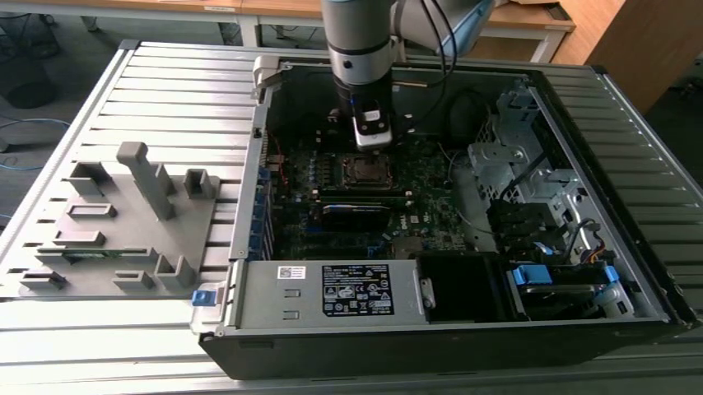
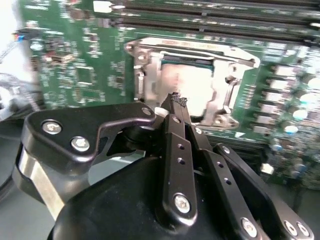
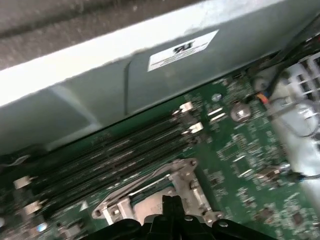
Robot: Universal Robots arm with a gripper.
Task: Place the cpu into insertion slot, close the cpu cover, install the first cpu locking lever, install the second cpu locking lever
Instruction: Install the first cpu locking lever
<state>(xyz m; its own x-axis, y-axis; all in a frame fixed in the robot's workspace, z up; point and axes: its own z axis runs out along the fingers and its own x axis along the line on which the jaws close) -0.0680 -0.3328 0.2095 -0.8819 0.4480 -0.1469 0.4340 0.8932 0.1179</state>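
The insertion slot [image 1: 363, 170] sits on the green circuit board inside the open computer case. In the second wrist view the cpu [image 2: 192, 82] lies flat in it, its dull silver top showing through the window of the cpu cover [image 2: 220, 54], which lies down over it. My gripper [image 1: 370, 138] hangs just above the slot, at its edge. The black fingertips [image 2: 175, 100] are pressed together with nothing between them, and they also show over the cover [image 3: 186, 186] in the first wrist view. I cannot tell how the locking levers stand.
Long black memory slots [image 3: 115, 150] run beside the socket, with the case's metal wall [image 3: 100, 95] behind them. A power supply [image 1: 351, 292] and drive bays [image 1: 528, 189] fill the case's front and the exterior view's right. A grey fixture [image 1: 121, 222] stands outside the case, on the exterior view's left.
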